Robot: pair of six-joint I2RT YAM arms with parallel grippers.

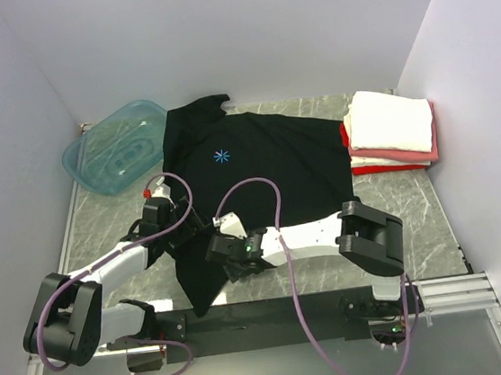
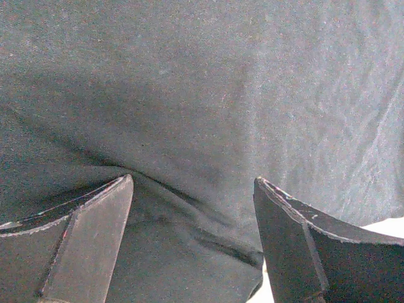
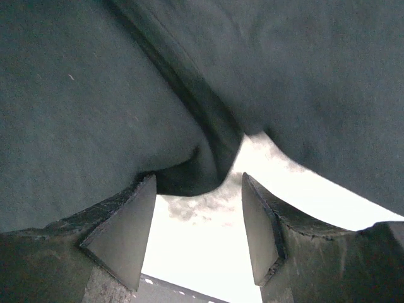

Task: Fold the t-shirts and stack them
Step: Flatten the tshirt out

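Note:
A large black t-shirt (image 1: 275, 166) with a small blue starburst mark (image 1: 222, 156) lies spread across the table's middle, its lower part bunched toward the near edge. At the back right sits a folded stack with a white shirt (image 1: 392, 119) on top, then pink (image 1: 391, 153), then red (image 1: 377, 168). My left gripper (image 1: 185, 224) hovers low over the black shirt's left lower side. Its jaws are open and wrinkled black cloth (image 2: 189, 126) lies under them. My right gripper (image 1: 217, 249) is open at the shirt's near hem, with a fold of the cloth (image 3: 202, 158) just ahead of its fingertips (image 3: 142, 208).
A translucent teal plastic tub (image 1: 115, 149) stands at the back left, touching the shirt's sleeve. Marbled tabletop (image 1: 415, 205) shows to the right of the black shirt. White walls close in the left, back and right sides. Purple cables loop over both arms.

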